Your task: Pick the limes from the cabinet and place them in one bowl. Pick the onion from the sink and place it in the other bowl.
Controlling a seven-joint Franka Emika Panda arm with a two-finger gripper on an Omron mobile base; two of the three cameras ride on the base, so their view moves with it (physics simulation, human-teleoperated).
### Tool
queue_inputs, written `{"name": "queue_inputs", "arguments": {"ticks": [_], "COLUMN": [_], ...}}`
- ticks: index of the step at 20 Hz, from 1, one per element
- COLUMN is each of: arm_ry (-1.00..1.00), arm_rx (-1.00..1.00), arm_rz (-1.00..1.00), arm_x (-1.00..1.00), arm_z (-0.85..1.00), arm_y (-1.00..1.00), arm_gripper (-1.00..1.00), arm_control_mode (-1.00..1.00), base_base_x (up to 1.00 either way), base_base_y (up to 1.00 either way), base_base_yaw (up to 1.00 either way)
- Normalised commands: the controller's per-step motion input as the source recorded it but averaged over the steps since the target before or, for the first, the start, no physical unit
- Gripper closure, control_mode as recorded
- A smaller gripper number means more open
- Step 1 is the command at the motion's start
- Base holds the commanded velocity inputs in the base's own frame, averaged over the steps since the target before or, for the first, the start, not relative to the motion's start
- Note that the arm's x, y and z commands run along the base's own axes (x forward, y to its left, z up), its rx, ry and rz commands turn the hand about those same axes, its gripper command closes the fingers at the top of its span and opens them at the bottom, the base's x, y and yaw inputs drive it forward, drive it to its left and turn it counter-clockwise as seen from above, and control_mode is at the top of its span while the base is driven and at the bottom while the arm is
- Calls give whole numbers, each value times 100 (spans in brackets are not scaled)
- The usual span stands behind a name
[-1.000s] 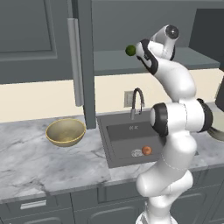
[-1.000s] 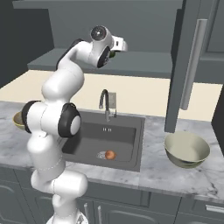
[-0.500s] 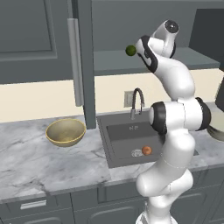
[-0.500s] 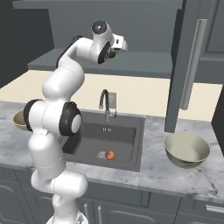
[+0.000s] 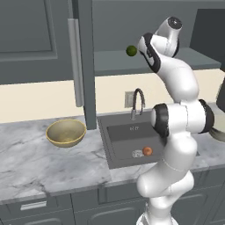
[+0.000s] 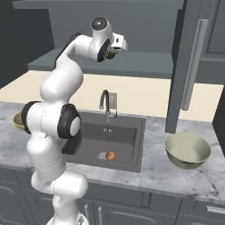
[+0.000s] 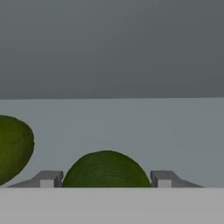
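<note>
Gripper [image 7: 105, 179] sat high at the open cabinet [image 5: 52, 39], open around a lime [image 7: 106, 169]; in the hand view its two tips flanked the fruit on either side, touching or nearly so. That lime was dark green, round, with a dull bumpy skin. In the left base view it showed as a small green ball [image 5: 131, 51] at the hand's end, resting on the shelf [image 5: 118, 61]. In the right base view only a sliver of green [image 6: 111, 56] peeked out under the hand.

Second lime [image 7: 13, 148] lay to the left in the hand view, same dark green, cut off by the frame edge, resting on the grey shelf surface near the first one but not touching it.

Onion [image 5: 147, 150] sat in the sink [image 5: 127, 154], orange-red, small, just beside the silver drain [image 5: 137, 153], toward the near right of the basin. Faucet [image 5: 137, 103] stood at the far edge of the sink.

Tan bowl [image 5: 66, 132] rested on the marble counter [image 5: 39, 162] left of the sink, golden outside, olive-yellow inside. Cream bowl [image 6: 187, 149] rested on the counter right of the sink, pale with a greenish inside. Cabinet door [image 6: 193, 66] stood open above it, its long bar handle [image 6: 193, 66] upright.
</note>
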Motion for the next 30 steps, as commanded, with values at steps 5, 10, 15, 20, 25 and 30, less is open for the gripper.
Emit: {"name": "queue_inputs", "arguments": {"ticks": [5, 10, 15, 20, 25, 30], "arm_ry": [-2, -7, -8, -3, -1, 0], "arm_rx": [0, 0, 0, 2, 0, 0], "arm_rz": [0, 0, 0, 0, -1, -4], "arm_x": [-39, -41, -43, -44, -46, -46], "arm_z": [-26, -16, -6, -1, 0, 0], "arm_y": [0, 0, 0, 0, -6, -9], "arm_gripper": [100, 100, 100, 100, 100, 100], "arm_control_mode": [-100, -100, -100, -100, -100, -100], "base_base_x": [0, 0, 0, 0, 0, 0], "base_base_y": [0, 0, 0, 0, 0, 0], "base_base_yaw": [0, 0, 0, 0, 0, 0]}}
